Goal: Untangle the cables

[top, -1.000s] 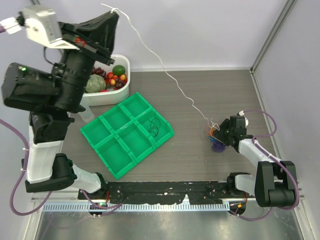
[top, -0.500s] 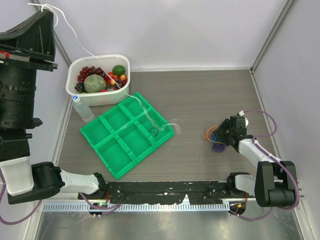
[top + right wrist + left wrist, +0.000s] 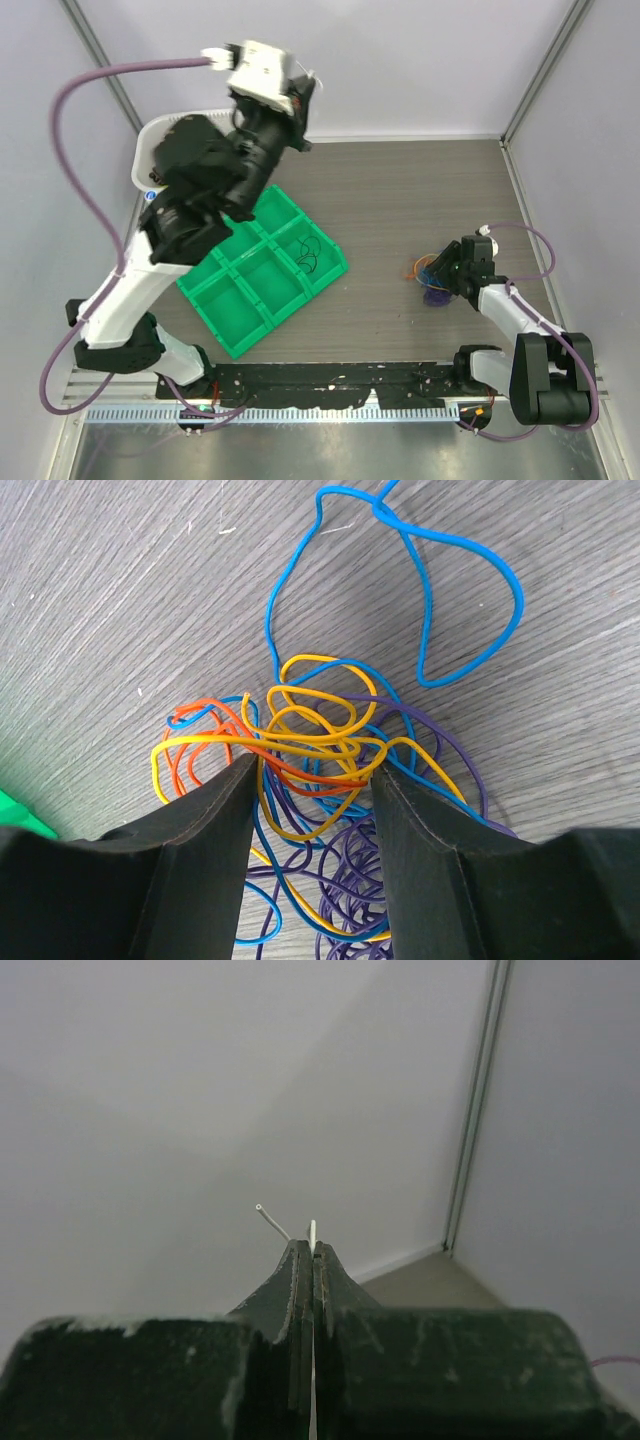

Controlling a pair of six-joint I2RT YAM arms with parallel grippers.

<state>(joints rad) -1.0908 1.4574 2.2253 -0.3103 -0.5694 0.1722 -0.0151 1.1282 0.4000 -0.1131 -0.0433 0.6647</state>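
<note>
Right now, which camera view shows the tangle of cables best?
The right wrist view: the tangle fills it, each coloured strand distinct. Top external shows only a small clump; left wrist shows none of it.

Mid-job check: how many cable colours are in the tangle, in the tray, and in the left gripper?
In the tangle at the right gripper: 4 (blue, yellow, orange, purple)
In the green tray: 1 (black cable)
In the left gripper: 1 (white cable)
Total: 6

High rear overhead; right wrist close over shared cables (image 3: 434, 290)
</note>
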